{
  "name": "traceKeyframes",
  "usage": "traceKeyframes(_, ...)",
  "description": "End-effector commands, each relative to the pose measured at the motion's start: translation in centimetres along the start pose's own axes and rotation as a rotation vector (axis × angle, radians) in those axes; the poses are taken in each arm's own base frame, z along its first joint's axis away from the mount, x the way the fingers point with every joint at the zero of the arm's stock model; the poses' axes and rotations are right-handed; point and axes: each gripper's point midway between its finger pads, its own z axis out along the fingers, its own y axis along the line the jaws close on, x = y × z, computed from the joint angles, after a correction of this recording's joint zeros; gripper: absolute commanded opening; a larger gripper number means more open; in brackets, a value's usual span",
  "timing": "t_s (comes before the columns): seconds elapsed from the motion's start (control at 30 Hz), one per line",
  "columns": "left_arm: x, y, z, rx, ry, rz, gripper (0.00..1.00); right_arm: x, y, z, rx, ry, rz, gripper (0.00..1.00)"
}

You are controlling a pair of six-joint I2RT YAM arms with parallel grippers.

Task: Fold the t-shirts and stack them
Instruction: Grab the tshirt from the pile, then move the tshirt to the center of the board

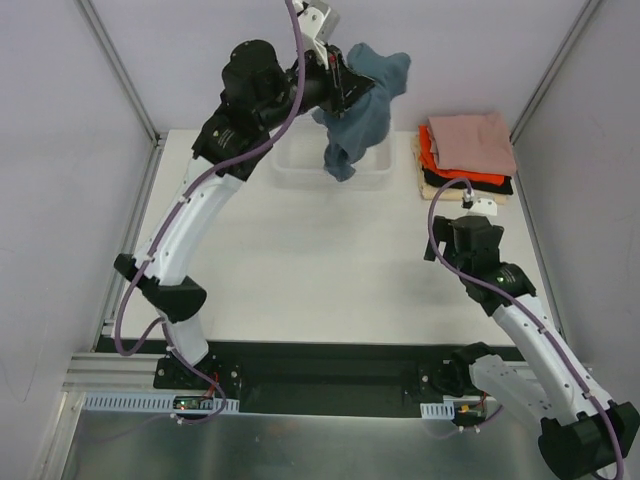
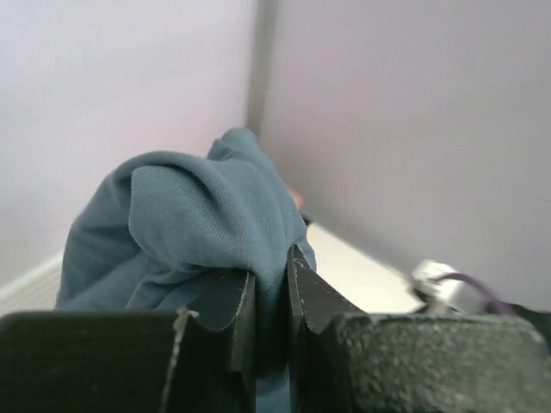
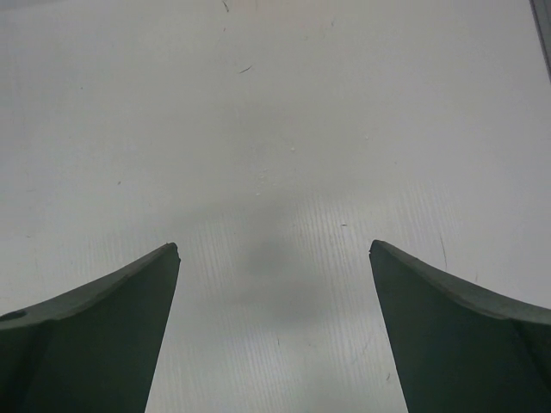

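Note:
My left gripper (image 1: 352, 88) is raised high at the back of the table, shut on the slate blue-grey t-shirt (image 1: 365, 110), which hangs bunched over the white basket (image 1: 300, 165). In the left wrist view the cloth (image 2: 198, 224) is pinched between the two black fingers (image 2: 232, 301). A folded stack stands at the back right: a dusty-pink shirt (image 1: 472, 140) on top, orange-red (image 1: 428, 150), black (image 1: 480, 186) and cream (image 1: 432, 185) beneath. My right gripper (image 1: 470, 205) is open and empty just in front of the stack; its wrist view shows only bare table (image 3: 275, 129).
The white basket stands at the back middle under the hanging shirt. Metal frame posts (image 1: 120, 70) and grey walls close the sides and back. The black mounting rail (image 1: 330, 375) runs along the near edge.

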Motion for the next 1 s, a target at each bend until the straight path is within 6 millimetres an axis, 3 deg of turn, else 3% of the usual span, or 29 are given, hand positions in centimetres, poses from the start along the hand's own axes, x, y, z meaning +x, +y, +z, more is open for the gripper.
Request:
traceKeyframes(0.0,-5.5,-6.3,-3.1,0.057,-0.155,0.130,0.00,-0.6,-1.2,-1.0,0.034,-0.058,0.042,0.97)
traceKeyframes(0.1,-7.4,-9.6,-5.0,0.083,-0.210,0.170,0.00,-0.7,-1.8,-1.5,0.048,-0.092,0.066,0.97)
traceKeyframes(0.2,-7.9,-10.3,-6.2,0.050,-0.224,0.174,0.00,-0.8,-2.2,-1.9,0.055,-0.117,0.082,0.97)
traceKeyframes(0.23,-6.5,-9.7,-5.8,0.020,-0.193,0.165,0.00,-0.7,-2.1,-2.0,0.049,-0.117,0.083,0.97)
traceKeyframes(0.3,-5.8,-8.9,-6.3,-0.024,-0.177,0.135,0.00,-0.8,-2.2,-2.2,0.045,-0.126,0.090,0.97)
traceKeyframes(0.33,-3.6,-7.0,-5.7,-0.112,-0.130,0.116,0.00,-0.7,-2.1,-2.1,0.039,-0.121,0.090,0.97)
traceKeyframes(0.4,-1.6,-5.4,-6.3,-0.196,-0.096,0.068,0.00,-0.5,-1.9,-1.9,0.037,-0.109,0.086,0.97)
traceKeyframes(0.43,2.3,-4.0,-5.9,-0.251,-0.015,0.053,0.00,-0.5,-1.8,-1.8,0.032,-0.104,0.086,0.97)
traceKeyframes(0.5,5.0,-1.2,-7.5,-0.410,0.014,-0.009,0.00,0.0,-1.5,-1.4,0.031,-0.074,0.073,0.96)
traceKeyframes(0.53,9.8,0.8,-7.9,-0.494,0.104,-0.014,0.01,0.1,-1.3,-1.2,0.026,-0.063,0.068,0.97)
traceKeyframes(0.57,11.8,2.2,-8.7,-0.571,0.120,-0.062,0.07,0.3,-1.2,-1.1,0.026,-0.047,0.060,0.96)
traceKeyframes(0.6,13.1,3.0,-10.0,-0.602,0.135,-0.088,0.11,0.3,-1.0,-0.8,0.026,-0.029,0.052,0.97)
traceKeyframes(0.63,18.2,4.3,-11.2,-0.657,0.220,-0.136,0.20,0.5,-0.8,-0.7,0.023,-0.015,0.047,0.97)
traceKeyframes(0.7,21.6,6.9,-14.8,-0.765,0.273,-0.205,0.24,0.6,-0.6,-0.5,0.020,0.004,0.038,0.97)
traceKeyframes(0.73,25.9,8.0,-17.1,-0.845,0.339,-0.291,0.25,0.7,-0.6,-0.5,0.020,0.010,0.036,0.97)
traceKeyframes(0.77,27.0,10.3,-20.3,-0.942,0.360,-0.353,0.32,0.8,-0.5,-0.4,0.018,0.012,0.037,0.97)
traceKeyframes(0.8,28.9,10.6,-22.0,-0.962,0.406,-0.418,0.41,0.8,-0.5,-0.4,0.016,0.016,0.038,0.97)
traceKeyframes(0.83,32.1,11.3,-24.5,-1.027,0.459,-0.492,0.54,0.9,-0.4,-0.4,0.013,0.020,0.042,0.96)
traceKeyframes(0.87,32.6,11.5,-26.4,-1.053,0.468,-0.523,0.73,1.1,-0.3,-0.4,0.011,0.028,0.041,0.97)
traceKeyframes(0.9,34.4,12.1,-28.4,-1.099,0.502,-0.560,0.94,1.2,-0.2,-0.3,0.007,0.034,0.053,0.97)
traceKeyframes(0.97,34.5,11.9,-29.9,-1.111,0.496,-0.562,0.99,1.7,-0.1,-0.3,0.006,0.056,0.063,0.96)
